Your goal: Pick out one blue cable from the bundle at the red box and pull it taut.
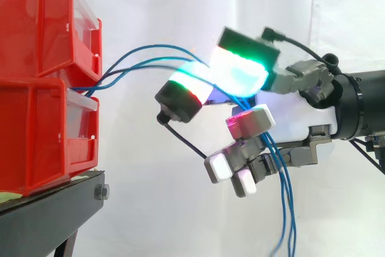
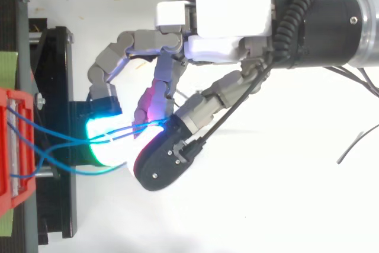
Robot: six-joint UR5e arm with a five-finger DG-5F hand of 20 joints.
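Blue cables point(image 1: 151, 46) pinched within the curled hand point(image 2: 231, 4)

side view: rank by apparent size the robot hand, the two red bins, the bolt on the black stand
1. hand, pinching the blue cables: widest spread.
2. upper red bin and lower red bin: alike, both cut by the edge, so tied.
3. bolt on the black stand: smallest.
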